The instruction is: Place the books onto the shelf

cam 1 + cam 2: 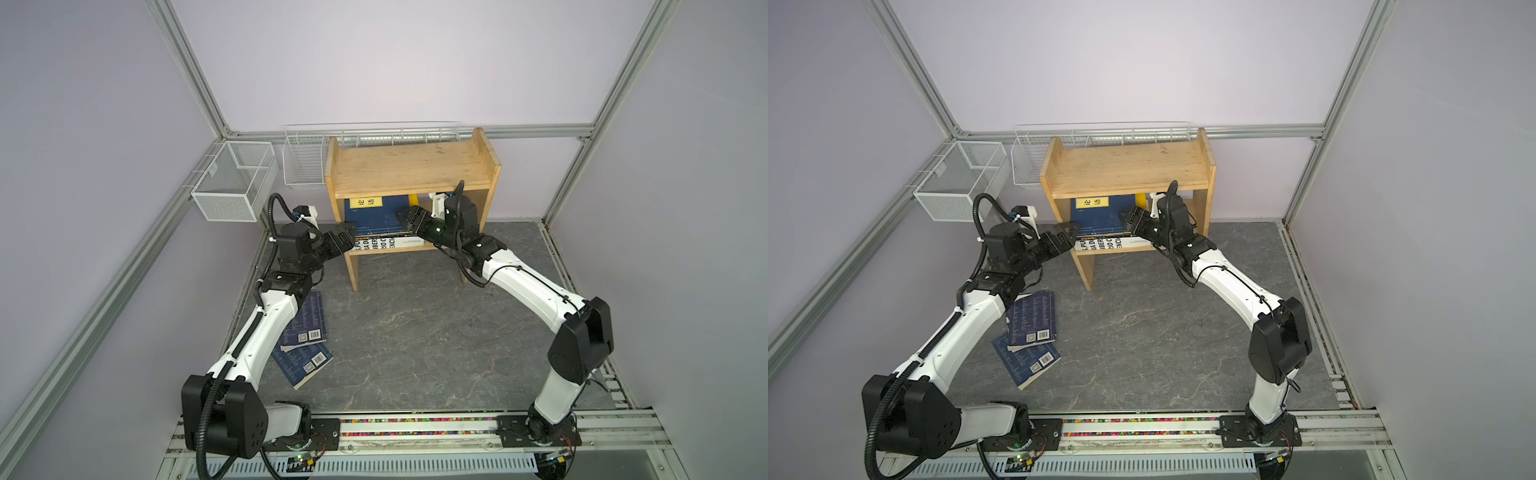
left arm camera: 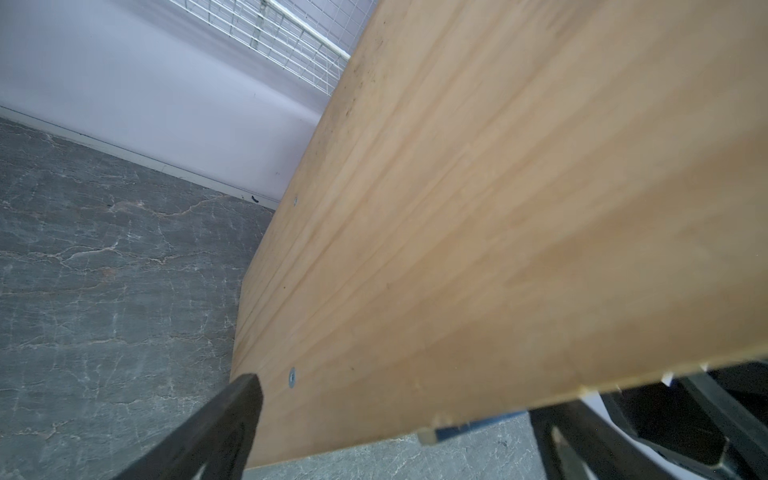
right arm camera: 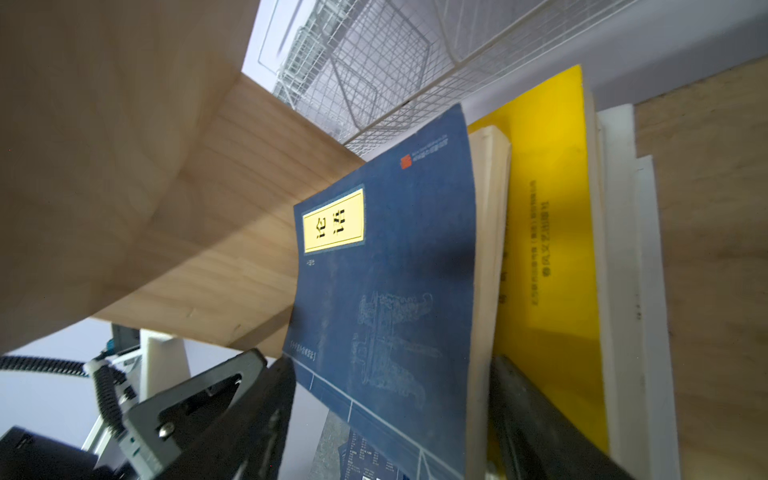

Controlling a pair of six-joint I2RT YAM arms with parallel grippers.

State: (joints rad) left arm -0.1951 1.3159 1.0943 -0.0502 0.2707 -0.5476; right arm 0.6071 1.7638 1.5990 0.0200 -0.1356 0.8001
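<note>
The right pincer (image 1: 409, 218) reaches under the top board of the shelf (image 1: 411, 166) with its fingers (image 3: 266, 399) spread wider than the navy book (image 3: 386, 270) is thick, one over the cover, one between it and the yellow book (image 3: 548, 249) below; nothing is pinched. Both lie on the thick white book (image 1: 386, 245), whose spine faces out at the lower tier's front edge. The left pincer (image 1: 348, 237) is spread wide at the front edge of the shelf's left side panel, one finger by its outer face. The counter (image 1: 415, 332) is grey, veined like stone, shut in by pale lilac walls and aluminium rails. A mesh basket (image 1: 235, 187) hangs on the left rail, a wire basket (image 1: 303, 162) just behind the shelf's left corner. Two more navy books (image 1: 1034, 316), barcodes up and overlapping, lie beside the left arm, well apart from the shelf. Between the arms, before the shelf, the counter lies open.
</note>
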